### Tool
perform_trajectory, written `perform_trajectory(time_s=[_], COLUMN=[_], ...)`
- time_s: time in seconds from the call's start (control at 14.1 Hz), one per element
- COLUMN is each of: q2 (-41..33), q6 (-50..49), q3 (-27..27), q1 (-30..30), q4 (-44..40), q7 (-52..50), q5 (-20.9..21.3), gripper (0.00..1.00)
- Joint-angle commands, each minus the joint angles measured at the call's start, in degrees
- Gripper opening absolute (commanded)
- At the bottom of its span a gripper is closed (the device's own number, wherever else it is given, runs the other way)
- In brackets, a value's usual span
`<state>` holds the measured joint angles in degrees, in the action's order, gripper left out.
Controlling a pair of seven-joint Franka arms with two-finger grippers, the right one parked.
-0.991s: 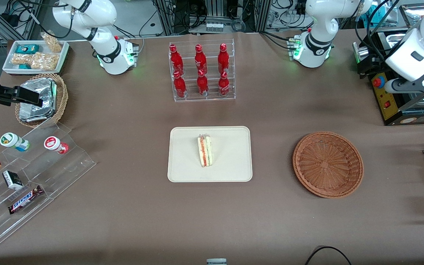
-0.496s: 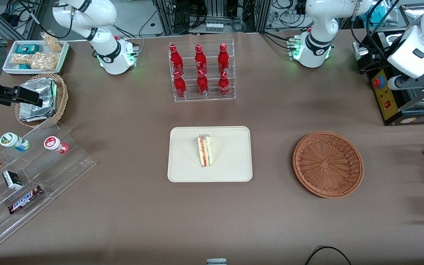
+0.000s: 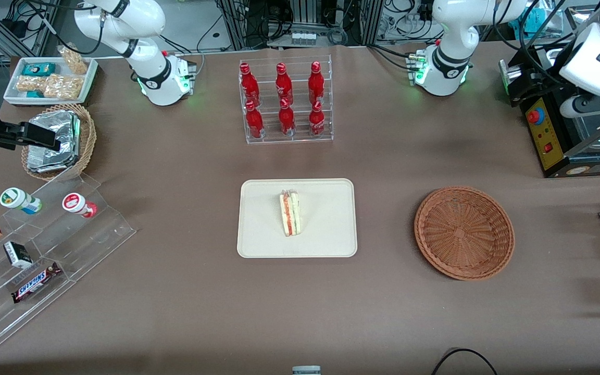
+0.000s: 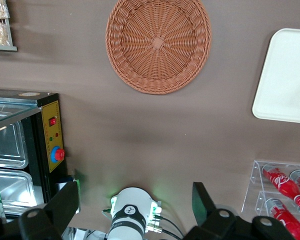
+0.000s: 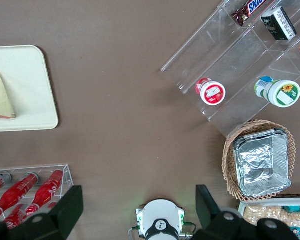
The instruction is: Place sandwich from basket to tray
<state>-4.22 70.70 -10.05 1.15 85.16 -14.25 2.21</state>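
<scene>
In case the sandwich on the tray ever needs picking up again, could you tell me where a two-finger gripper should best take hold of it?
Probably from above, across the two flat bread faces near the middle: the sandwich stands on edge on the tray, filling layers up, so it is narrow there. The gripper, open, is high over the table near the working arm's base, away from the basket.

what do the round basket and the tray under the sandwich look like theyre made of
Basket: woven wicker or rattan, reddish-brown, slight sheen; the coiled weave shows, and it is empty. Tray: matte cream, likely molded fiber or plastic; smooth, rounded corners, low rim. The sandwich lies on it. The gripper hangs open, high above the table.
</scene>
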Motion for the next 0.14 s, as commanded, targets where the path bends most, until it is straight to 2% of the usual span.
perform_trajectory(time_s=[0.0,0.07], q2=[-0.27,-0.35], q6=[0.93,0.93], q3=[0.12,0.12], q1=[0.26,0.26], q4=[0.53,0.44], q7=[-1.3,-0.95], q5=[-0.8,-0.8], gripper=[1.0,1.0])
